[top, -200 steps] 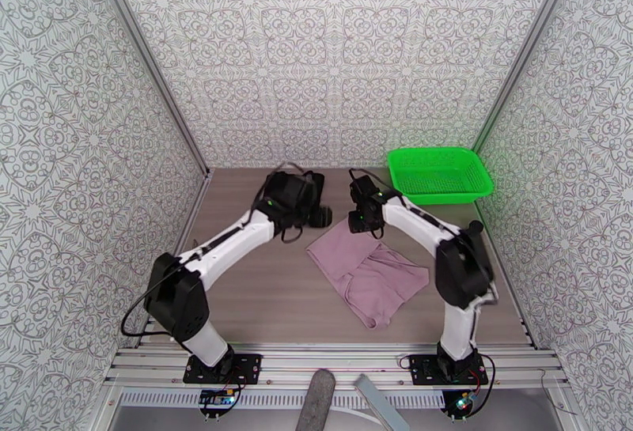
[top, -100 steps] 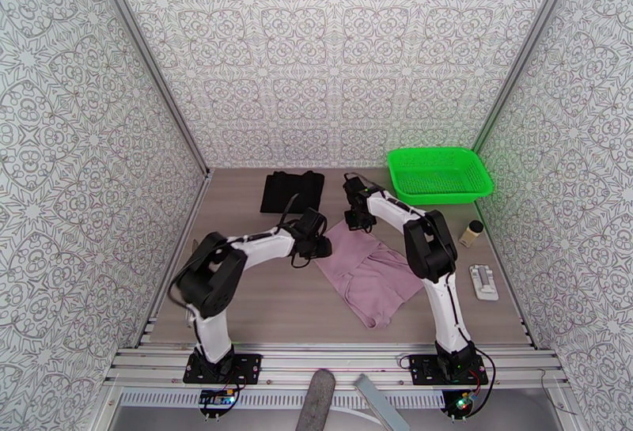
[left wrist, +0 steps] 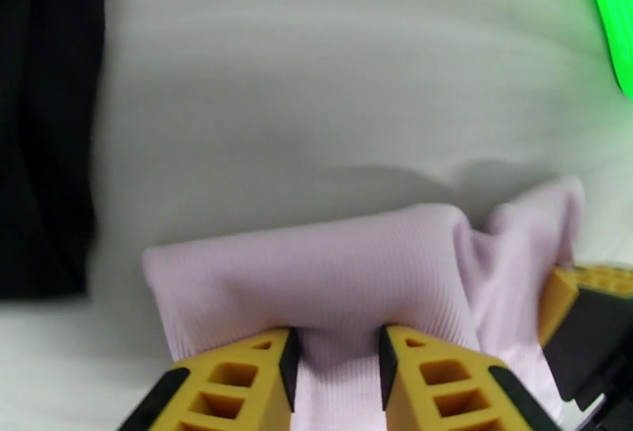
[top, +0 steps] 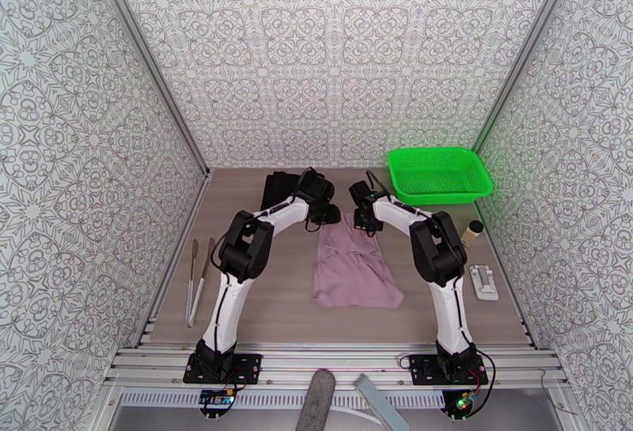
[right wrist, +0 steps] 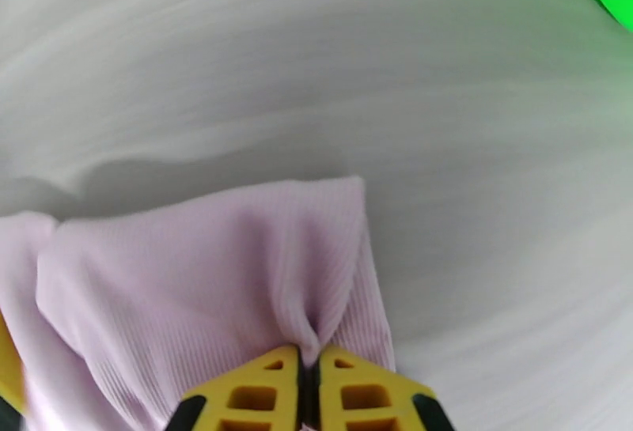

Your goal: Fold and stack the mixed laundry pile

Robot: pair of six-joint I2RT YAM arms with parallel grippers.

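**Pink garment** (top: 352, 270): ribbed, dusty-pink cloth lying mid-tabletop, its length running from far to near. The near hem is spread flat. The far edge is gathered and raised off the surface, casting a shadow beneath it in both wrist views.

**Black garment** (top: 277, 187): folded flat at the far left of the tabletop (top: 261, 302), partly under the left arm. It sits just beside the pink garment's far-left corner and apart from it.

**Left pincer** (left wrist: 336, 342): at the far-left corner of the pink garment. The yellow fingers (left wrist: 261, 369) are set narrow, with a bunched fold of pink cloth clamped between them.

**Right pincer** (right wrist: 310, 357): at the far-right corner of the same garment, near the left pincer. The fingers are pressed almost together, pinching a thin pleat of pink cloth.

**Green mesh basket** (top: 440, 195): far right corner of the tabletop, well apart from both garments.

**Slim metal tongs** (top: 191, 290): lying along the left edge.

**Small tan bottle** (top: 473, 232): upright near the right edge, on the near side of the basket.

**White flat object** (top: 483, 282): right edge, nearer than the bottle; too small to tell what it is.
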